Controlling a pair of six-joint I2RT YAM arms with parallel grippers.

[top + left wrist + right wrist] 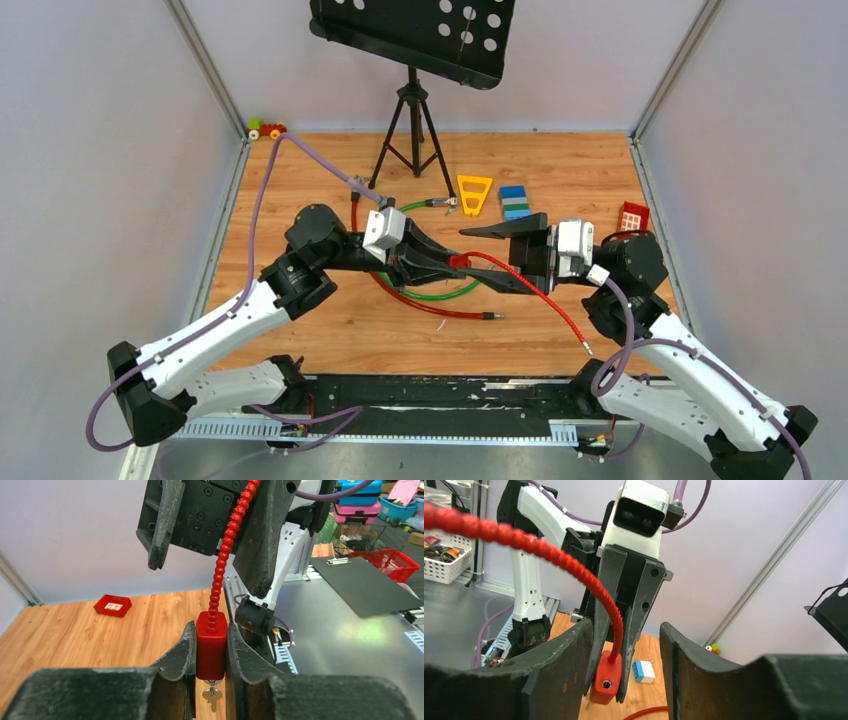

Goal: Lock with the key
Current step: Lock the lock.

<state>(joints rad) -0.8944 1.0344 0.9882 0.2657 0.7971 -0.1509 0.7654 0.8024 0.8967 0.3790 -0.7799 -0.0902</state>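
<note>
Left gripper [211,627] is clamped on the red padlock [211,652], held aloft over the middle of the table [330,340]. Right gripper [626,626] is spread apart with nothing gripped; whether the red cable [220,565] touches it cannot be told. Only the bow of the key [212,696] is seen under the padlock, its blade hidden inside.

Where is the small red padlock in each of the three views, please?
Top external: padlock at centre, where the arms meet.
Left wrist: padlock bottom centre, in the left gripper.
Right wrist: padlock bottom, left of centre.
Shared landmark: red ribbed cable entering it.
</note>
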